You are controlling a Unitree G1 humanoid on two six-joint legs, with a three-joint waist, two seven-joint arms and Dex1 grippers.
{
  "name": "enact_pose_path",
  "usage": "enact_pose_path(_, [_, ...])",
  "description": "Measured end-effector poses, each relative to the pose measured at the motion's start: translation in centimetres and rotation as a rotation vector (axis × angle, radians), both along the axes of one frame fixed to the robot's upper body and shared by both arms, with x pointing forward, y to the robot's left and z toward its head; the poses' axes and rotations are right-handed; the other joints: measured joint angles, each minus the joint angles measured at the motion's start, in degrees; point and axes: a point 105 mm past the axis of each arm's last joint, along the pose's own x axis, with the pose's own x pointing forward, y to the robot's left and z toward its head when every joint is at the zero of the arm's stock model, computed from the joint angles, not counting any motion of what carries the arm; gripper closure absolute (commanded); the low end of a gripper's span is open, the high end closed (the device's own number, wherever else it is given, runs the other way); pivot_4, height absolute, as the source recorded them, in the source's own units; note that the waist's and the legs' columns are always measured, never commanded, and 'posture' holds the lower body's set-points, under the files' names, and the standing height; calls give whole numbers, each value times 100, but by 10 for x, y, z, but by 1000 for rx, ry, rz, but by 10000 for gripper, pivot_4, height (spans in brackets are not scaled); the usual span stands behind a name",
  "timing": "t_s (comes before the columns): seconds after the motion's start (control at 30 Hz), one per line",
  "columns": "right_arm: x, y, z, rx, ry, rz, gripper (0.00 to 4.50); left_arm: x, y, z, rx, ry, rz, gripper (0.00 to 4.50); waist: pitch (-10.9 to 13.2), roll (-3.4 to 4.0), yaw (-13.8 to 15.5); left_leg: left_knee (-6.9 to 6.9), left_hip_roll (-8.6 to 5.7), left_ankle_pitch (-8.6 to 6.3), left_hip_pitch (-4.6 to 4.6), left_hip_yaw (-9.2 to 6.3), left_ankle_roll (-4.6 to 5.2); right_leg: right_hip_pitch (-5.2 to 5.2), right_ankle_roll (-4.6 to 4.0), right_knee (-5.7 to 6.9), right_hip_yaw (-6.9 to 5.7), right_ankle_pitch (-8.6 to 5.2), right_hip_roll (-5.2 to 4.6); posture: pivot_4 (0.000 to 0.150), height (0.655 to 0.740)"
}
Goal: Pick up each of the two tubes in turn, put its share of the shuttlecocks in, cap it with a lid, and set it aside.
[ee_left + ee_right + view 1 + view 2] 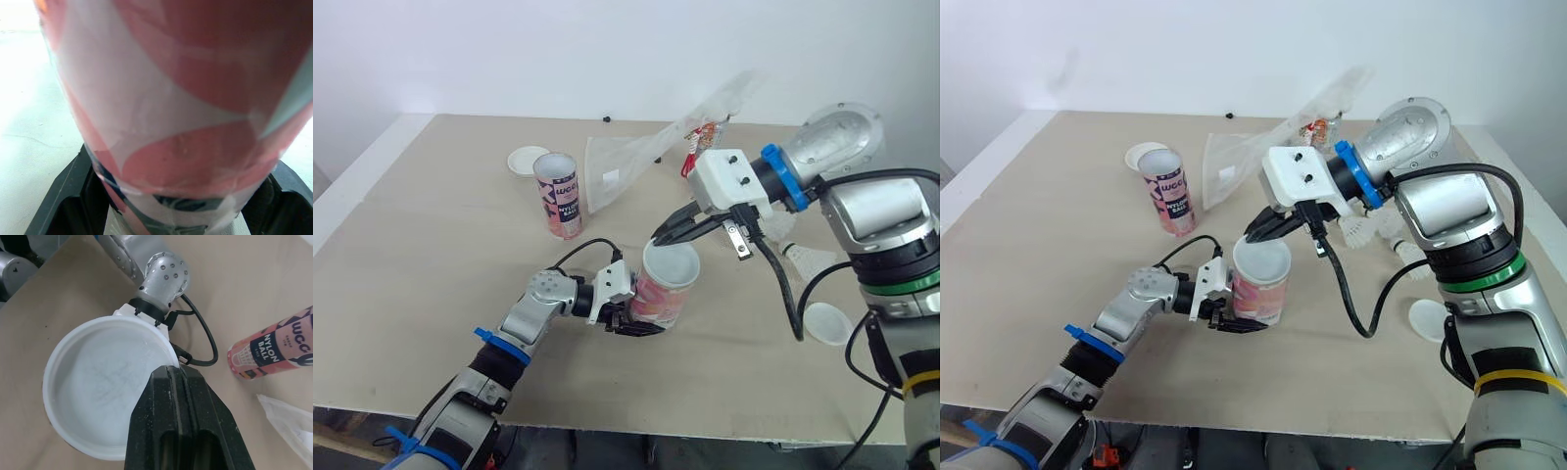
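Observation:
A pink and white tube (658, 299) stands tilted near the table's front middle, with my left gripper (631, 320) shut around its lower part; its black fingers (63, 196) flank the tube (186, 122) in the left wrist view. A white lid (674, 262) sits over the tube's mouth. My right gripper (660, 235) comes down from the right, and its fingers pinch the rim of the lid (102, 387). The second tube (558, 194) stands upright and uncapped further back on the left.
A loose lid (524, 160) lies behind the second tube. Another lid (827, 323) lies at the right near my right arm. A shuttlecock (808, 259) rests beside it. A clear plastic bag (636, 162) lies at the back middle.

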Motion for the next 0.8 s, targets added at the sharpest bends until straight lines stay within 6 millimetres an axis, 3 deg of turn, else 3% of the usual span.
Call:
enact_pose_path(0.33, [0,1,-4,-24,-8,12,44674,1,0,0,1,2,1,14004,0,0,1,0,0,0,0,0,0,0,0,0,0,0,0,1500,7400])
enact_pose_path(0.37, [0,1,-4,-27,-7,9,39723,1,0,0,0,2,1,14004,0,0,1,1,0,0,0,-1,0,0,-2,0,0,-1,0,1500,7400])
enact_pose_path(0.43, [0,0,-4,-30,3,2,35371,1,0,0,0,1,1,14004,0,0,2,1,0,0,0,0,0,1,-2,0,0,-1,-1,1500,7400])
enact_pose_path(0.67, [0,-3,-2,-30,11,-13,5950,1,0,0,1,5,4,14004,0,0,0,1,0,0,2,0,0,0,-5,0,0,-1,-1,1500,7400])
enact_pose_path(0.8, [-1,-3,2,4,26,-20,5950,2,0,0,0,4,4,14004,0,0,-1,2,0,0,2,1,0,-1,-6,0,1,0,-1,1500,7400])
